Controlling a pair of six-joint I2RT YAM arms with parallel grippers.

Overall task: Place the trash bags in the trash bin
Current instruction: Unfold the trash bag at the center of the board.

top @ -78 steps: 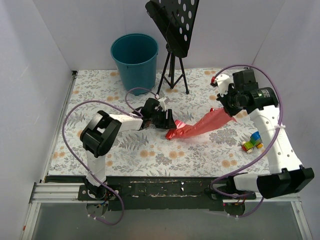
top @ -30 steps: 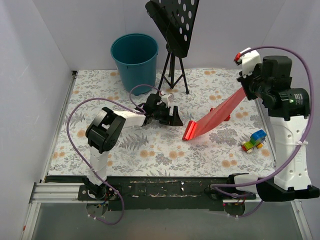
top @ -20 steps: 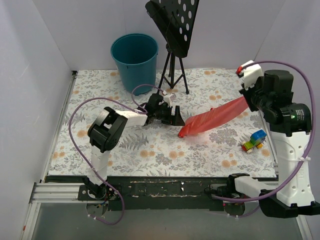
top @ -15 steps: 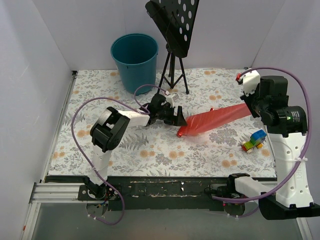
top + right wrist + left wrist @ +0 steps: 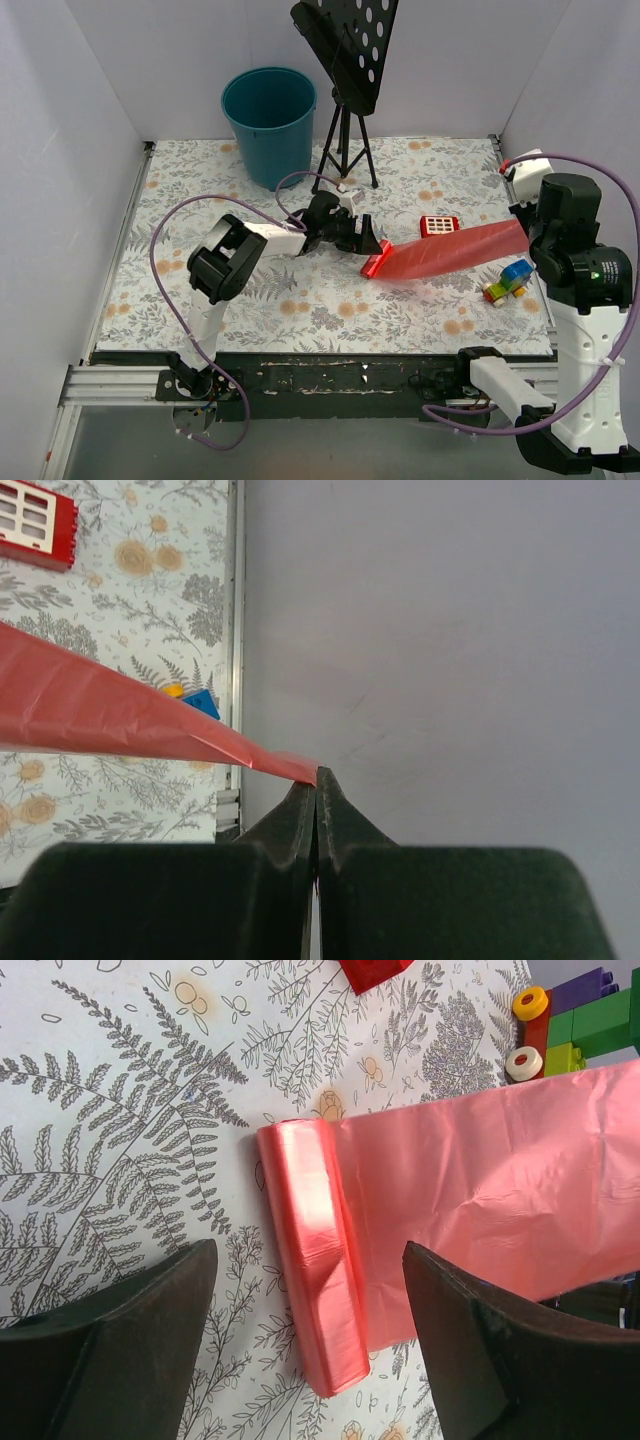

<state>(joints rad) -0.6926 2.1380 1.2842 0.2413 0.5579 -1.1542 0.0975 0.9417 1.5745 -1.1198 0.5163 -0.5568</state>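
The trash bags are a thin red film (image 5: 445,250) pulled out flat from a rolled end (image 5: 378,264) lying on the floral table. My right gripper (image 5: 524,228) is shut on the film's far corner (image 5: 290,768) and holds it off the table near the right wall. In the right wrist view the jaws (image 5: 317,773) are pressed together on that corner. My left gripper (image 5: 365,243) is open and low over the table. Its black fingers (image 5: 120,1340) stand on either side of the rolled end (image 5: 312,1260), apart from it. The teal trash bin (image 5: 268,125) stands at the back left.
A black music stand (image 5: 345,60) on a tripod stands right of the bin. A red square toy (image 5: 438,225) lies behind the film, and a colourful block car (image 5: 506,280) in front of it. The right wall (image 5: 450,630) is close to my right gripper.
My right gripper has risen and moved right, drawing the film flatter and uncovering the red square toy. My left gripper has slid right to straddle the rolled end.
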